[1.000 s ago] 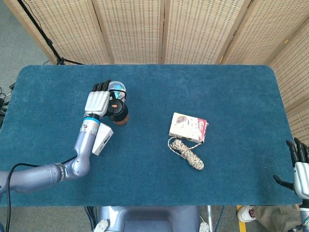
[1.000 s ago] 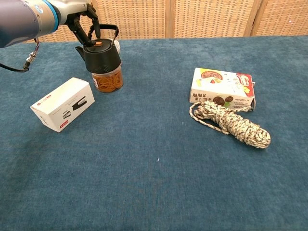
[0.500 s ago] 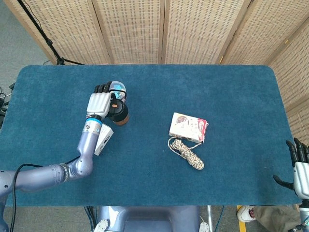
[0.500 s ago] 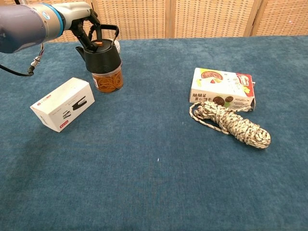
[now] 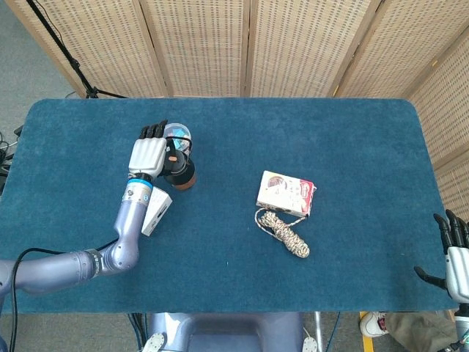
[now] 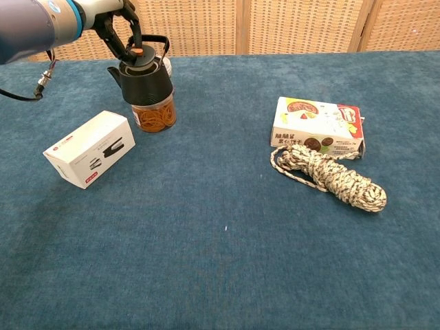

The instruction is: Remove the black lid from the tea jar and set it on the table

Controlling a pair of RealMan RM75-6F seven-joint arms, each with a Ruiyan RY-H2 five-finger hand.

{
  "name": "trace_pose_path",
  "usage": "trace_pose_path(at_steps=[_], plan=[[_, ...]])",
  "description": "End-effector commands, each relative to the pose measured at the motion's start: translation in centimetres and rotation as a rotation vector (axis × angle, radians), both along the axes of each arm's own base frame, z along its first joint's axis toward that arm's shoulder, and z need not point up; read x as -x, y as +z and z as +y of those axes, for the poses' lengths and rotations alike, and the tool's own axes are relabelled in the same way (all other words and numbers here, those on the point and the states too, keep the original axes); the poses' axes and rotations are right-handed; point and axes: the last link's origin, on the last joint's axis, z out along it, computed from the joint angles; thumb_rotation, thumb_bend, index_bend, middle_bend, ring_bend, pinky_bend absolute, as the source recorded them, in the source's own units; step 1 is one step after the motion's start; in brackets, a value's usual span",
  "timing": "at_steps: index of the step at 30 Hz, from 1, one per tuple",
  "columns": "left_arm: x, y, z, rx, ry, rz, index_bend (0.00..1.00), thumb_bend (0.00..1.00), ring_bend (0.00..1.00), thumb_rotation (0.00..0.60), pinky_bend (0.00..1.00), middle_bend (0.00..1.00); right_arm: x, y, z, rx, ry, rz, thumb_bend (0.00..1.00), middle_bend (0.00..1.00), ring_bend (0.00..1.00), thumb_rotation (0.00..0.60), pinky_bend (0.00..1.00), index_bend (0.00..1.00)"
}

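The tea jar (image 6: 152,113), filled with brown-orange contents, is stood on the bench (image 6: 220,240) with a black teapot on top, its lid (image 6: 145,78) just lifted; the lid's handle is hooked by the left hand (image 5: 149,154), while the right hand (image 5: 456,257) is spread off the bench edge

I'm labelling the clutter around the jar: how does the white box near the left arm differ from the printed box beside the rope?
The white box is plain white with a small black graphic and red mark; the printed box carries colourful food pictures. The white box lies close to the tea jar, while the printed box touches the rope. Both are rectangular cartons lying flat on the blue table, untouched by either hand.
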Motion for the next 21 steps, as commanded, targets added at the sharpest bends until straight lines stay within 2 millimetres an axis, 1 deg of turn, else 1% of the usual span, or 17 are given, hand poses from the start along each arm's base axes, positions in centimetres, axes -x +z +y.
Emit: trace_pose_path(at_steps=[1,3,6,10,14,16,18,21], plan=[[-0.2,1.1,-0.3,-0.017,-0.015,-0.01,0.65,0.4,0.0,0.6,0.0,0.0,-0.1,0.0,0.1,0.0,0.002,-0.001,0.0,0.0,0.0,0.6,0.0,0.0],[-0.4,1.4,-0.7,-0.018,-0.031,-0.015,0.65,0.4,0.0,0.6,0.0,0.0,-0.1,0.0,0.1,0.0,0.003,-0.001,0.0,0.0,0.0,0.6,0.0,0.0],[-1.2,1.9,-2.1,0.003,-0.115,-0.016,0.65,0.4,0.0,0.6,0.0,0.0,-0.2,0.0,0.2,0.001,0.009,-0.002,0.0,0.0,0.0,0.6,0.0,0.0],[-2.1,1.8,-4.0,0.064,-0.223,-0.035,0.65,0.4,0.0,0.6,0.0,0.0,-0.3,0.1,0.3,0.002,0.011,-0.003,0.0,0.0,0.0,0.6,0.0,0.0],[-2.6,1.1,-6.5,0.143,-0.319,-0.042,0.65,0.4,0.0,0.6,0.0,0.0,-0.3,0.1,0.4,0.004,0.014,-0.004,0.0,0.0,0.0,0.6,0.0,0.0],[-2.5,0.7,-7.3,0.162,-0.34,-0.038,0.65,0.4,0.0,0.6,0.0,0.0,-0.3,0.2,0.4,0.004,0.014,-0.004,0.0,0.0,0.0,0.6,0.0,0.0],[-2.3,0.0,-8.7,0.195,-0.363,-0.035,0.65,0.4,0.0,0.6,0.0,0.0,-0.3,0.2,0.5,0.006,0.016,-0.005,0.0,0.0,0.0,0.6,0.0,0.0],[-2.1,-0.8,-9.9,0.223,-0.381,-0.038,0.65,0.4,0.0,0.6,0.0,0.0,-0.3,0.2,0.5,0.005,0.018,-0.007,0.0,0.0,0.0,0.6,0.0,0.0]])
